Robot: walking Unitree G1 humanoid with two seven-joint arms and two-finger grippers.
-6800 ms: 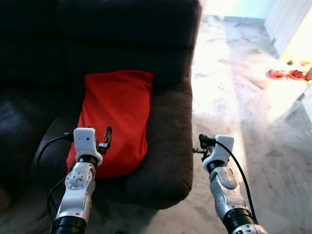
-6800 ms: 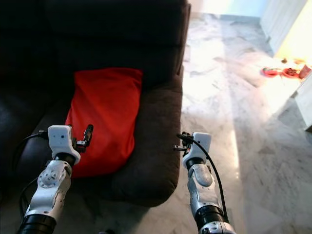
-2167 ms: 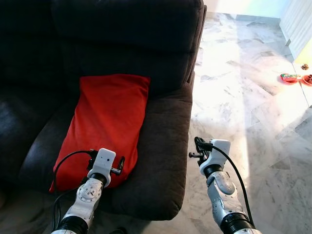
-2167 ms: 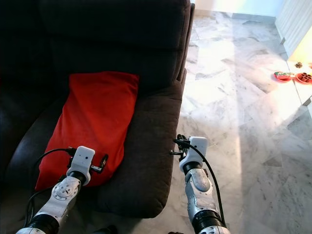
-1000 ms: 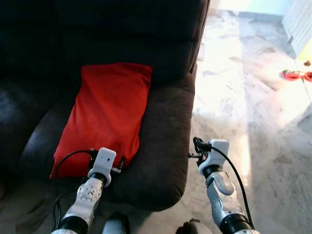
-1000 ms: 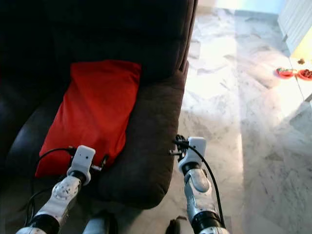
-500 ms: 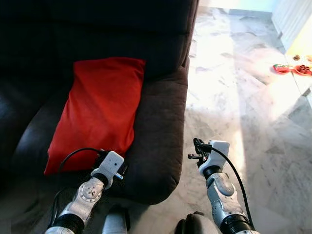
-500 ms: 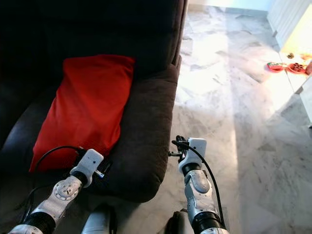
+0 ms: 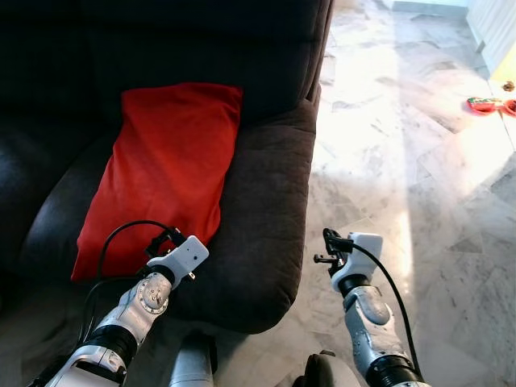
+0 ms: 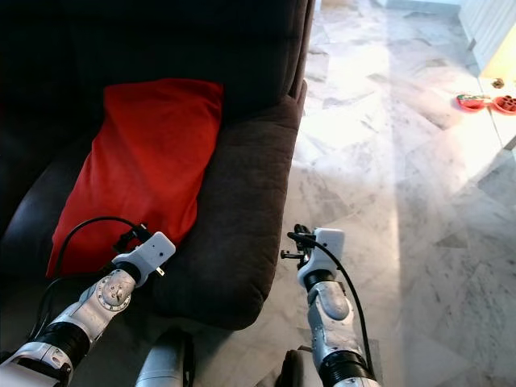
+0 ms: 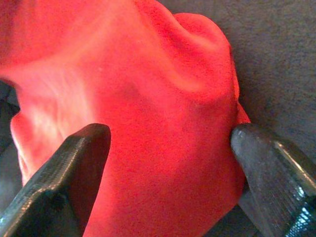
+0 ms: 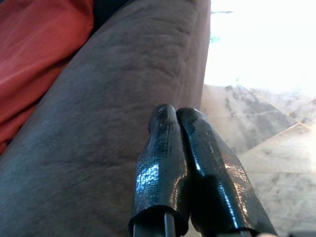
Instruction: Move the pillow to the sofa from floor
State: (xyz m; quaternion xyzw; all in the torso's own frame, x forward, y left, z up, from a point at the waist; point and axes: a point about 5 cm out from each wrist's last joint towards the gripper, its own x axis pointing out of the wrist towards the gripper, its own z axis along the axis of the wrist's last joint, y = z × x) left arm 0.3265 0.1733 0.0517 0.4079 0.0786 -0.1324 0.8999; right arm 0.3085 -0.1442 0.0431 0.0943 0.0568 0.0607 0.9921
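Observation:
A red pillow (image 9: 165,169) lies lengthwise on the seat of the dark grey sofa (image 9: 266,201), its far end against the backrest. My left gripper (image 9: 161,242) is at the pillow's near corner by the seat's front edge. In the left wrist view it is open, its fingers (image 11: 74,168) spread wide with the bulging red pillow (image 11: 148,98) between them. My right gripper (image 9: 326,246) hangs over the floor beside the sofa arm; the right wrist view shows its fingertips (image 12: 170,118) pressed together, with nothing held, next to the sofa arm (image 12: 123,98).
Pale marble floor (image 9: 403,145) stretches to the right of the sofa, brightly lit. Small red items (image 9: 484,105) lie on it far right. Parts of my own lower body (image 9: 189,367) show at the bottom edge, close to the sofa front.
My left gripper has come down from above the pillow's middle to its near corner and turned leftward. The camera has shifted slightly. The right gripper has also moved and come lower; the pillow has stayed put.

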